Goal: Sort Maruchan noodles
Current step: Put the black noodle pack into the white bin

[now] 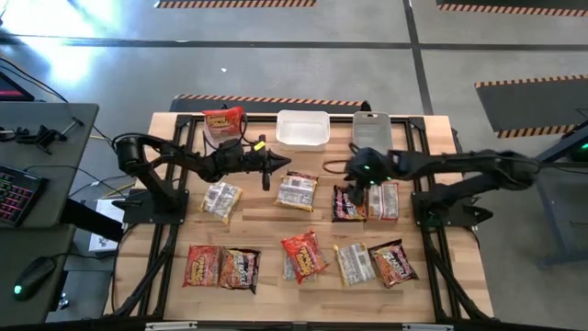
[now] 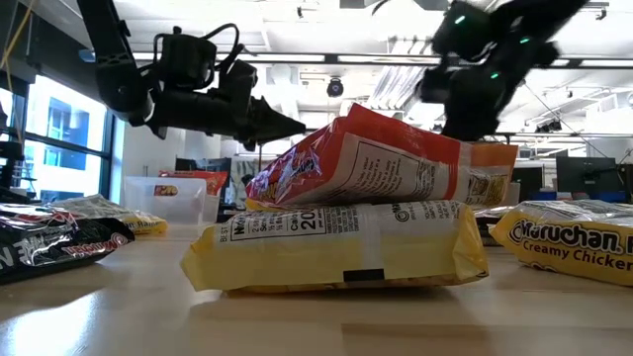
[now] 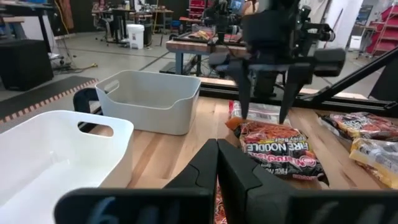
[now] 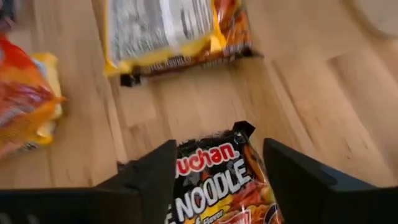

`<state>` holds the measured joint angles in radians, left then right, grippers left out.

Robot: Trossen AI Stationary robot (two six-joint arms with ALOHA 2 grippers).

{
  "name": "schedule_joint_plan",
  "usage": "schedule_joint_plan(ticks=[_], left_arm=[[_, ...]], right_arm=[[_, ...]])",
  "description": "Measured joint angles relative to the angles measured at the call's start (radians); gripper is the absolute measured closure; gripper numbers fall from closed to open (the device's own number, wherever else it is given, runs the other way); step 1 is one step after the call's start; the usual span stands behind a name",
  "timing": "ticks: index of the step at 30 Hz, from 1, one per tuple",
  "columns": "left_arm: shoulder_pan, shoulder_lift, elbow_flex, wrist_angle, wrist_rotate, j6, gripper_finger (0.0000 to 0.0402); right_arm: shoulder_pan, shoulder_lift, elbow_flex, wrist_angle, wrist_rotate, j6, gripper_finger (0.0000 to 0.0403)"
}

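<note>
I see the right gripper (image 1: 353,190) low over the dark fire-noodle packet (image 1: 348,203), which lies on the table (image 1: 432,138) a little right of the middle. In the right wrist view its two fingers (image 4: 149,180) stand wide apart on both sides of this packet (image 4: 221,180), so the jaws are open, and I cannot tell if they already touch it. A red-and-white packet (image 1: 383,199) lies just beside the dark one, toward the right edge.

The left gripper (image 1: 269,165) hangs above the table, near the far edge and left of the middle, and in the left wrist view its fingers (image 3: 214,168) are pressed together with nothing between them, so it is closed and empty.

Along the far edge stand three tubs: the left tub (image 1: 213,138) has one red packet (image 1: 223,121) inside, while the white middle tub (image 1: 302,129) and the grey right tub (image 1: 370,129) are beside it.

The other noodle packets lie spread on the table. A yellow packet (image 1: 221,199) and a second packet (image 1: 297,190) lie in the middle row. Near the front edge I see a red packet and a dark one on the left, a red packet on top of a yellow one (image 1: 302,255) in the middle, and a yellow packet (image 1: 352,263) with a dark red one (image 1: 393,263) toward the right.
</note>
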<state>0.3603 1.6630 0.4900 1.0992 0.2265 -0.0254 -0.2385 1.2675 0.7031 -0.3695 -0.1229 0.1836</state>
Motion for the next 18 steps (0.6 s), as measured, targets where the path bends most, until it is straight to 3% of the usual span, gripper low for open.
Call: schedule_joint_plan(ticks=[6, 13, 18], left_arm=[[0.000, 0.000, 0.000, -0.001, 0.000, 0.020, 0.0401], [0.000, 0.000, 0.000, -0.002, 0.000, 0.029, 0.0401], [0.000, 0.000, 0.000, -0.002, 0.000, 0.021, 0.0401]], right_arm=[[-0.074, 0.210, 0.136, -0.126, -0.084, -0.100, 0.0159], [-0.127, 0.394, 0.268, -0.252, -0.221, -0.216, 0.0173], [-0.143, 0.491, 0.333, -0.349, -0.231, -0.277, 0.0193]])
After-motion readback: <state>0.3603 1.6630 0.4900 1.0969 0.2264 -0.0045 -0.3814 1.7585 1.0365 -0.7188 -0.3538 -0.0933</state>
